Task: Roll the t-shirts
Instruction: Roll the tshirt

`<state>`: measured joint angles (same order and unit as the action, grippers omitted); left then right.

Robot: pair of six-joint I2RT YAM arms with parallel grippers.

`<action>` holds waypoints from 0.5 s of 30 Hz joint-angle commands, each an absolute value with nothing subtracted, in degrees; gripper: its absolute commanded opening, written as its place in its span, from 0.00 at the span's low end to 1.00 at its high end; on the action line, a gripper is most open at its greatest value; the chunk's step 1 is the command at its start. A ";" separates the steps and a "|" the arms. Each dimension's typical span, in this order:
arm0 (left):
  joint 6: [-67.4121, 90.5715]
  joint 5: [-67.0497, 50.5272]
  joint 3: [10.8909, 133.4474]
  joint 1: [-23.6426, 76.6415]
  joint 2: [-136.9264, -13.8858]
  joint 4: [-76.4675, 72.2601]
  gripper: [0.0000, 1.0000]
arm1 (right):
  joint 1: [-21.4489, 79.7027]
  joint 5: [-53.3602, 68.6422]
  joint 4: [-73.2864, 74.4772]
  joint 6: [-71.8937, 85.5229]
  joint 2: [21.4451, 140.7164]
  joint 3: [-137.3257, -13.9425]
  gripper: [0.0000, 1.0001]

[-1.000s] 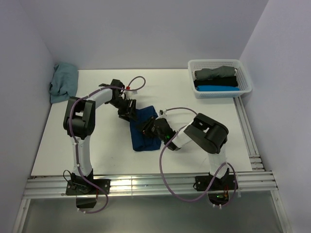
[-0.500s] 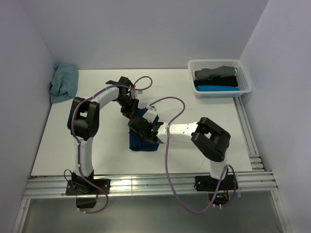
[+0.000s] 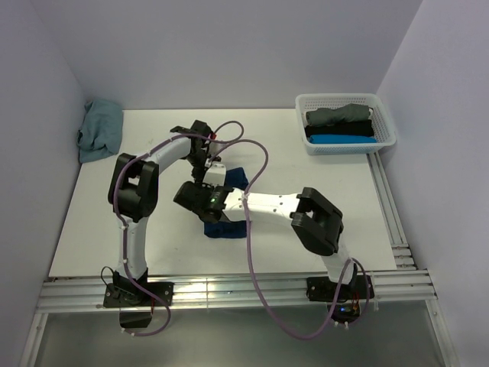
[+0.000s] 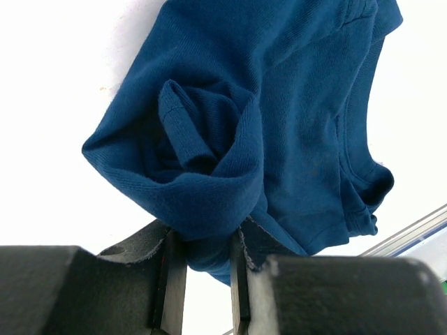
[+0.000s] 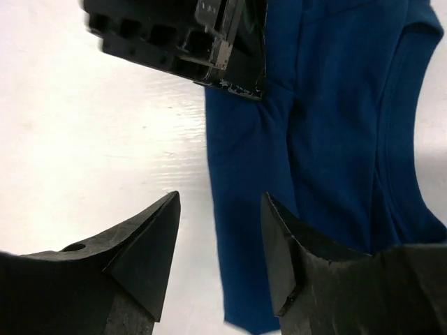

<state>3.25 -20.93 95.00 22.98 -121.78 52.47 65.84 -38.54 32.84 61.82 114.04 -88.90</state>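
White tabletop [image 3: 321, 199] between pale walls carries the navy t-shirt [image 3: 226, 228] near its middle, bunched and partly folded, with one end lying flat toward the near edge. The left gripper [image 4: 202, 252] is clamped on a thick rolled fold of that shirt, the cloth pinched between its two fingers and bulging above them. The right gripper [image 5: 220, 206] stands apart-jawed and grasps nothing, poised over the shirt's left border where cloth meets bare table, just beside the left gripper. A teal t-shirt [image 3: 99, 128] lies crumpled at the far left corner. At the far right a white basket [image 3: 386, 122] holds a grey t-shirt [image 3: 336, 116], a black t-shirt [image 3: 340, 130] and a bright blue t-shirt [image 3: 344, 139].
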 commanded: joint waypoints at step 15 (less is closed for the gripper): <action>3.08 -19.42 102.12 23.55 -124.45 54.75 0.58 | 66.88 -41.49 45.62 66.09 125.07 -94.67 0.54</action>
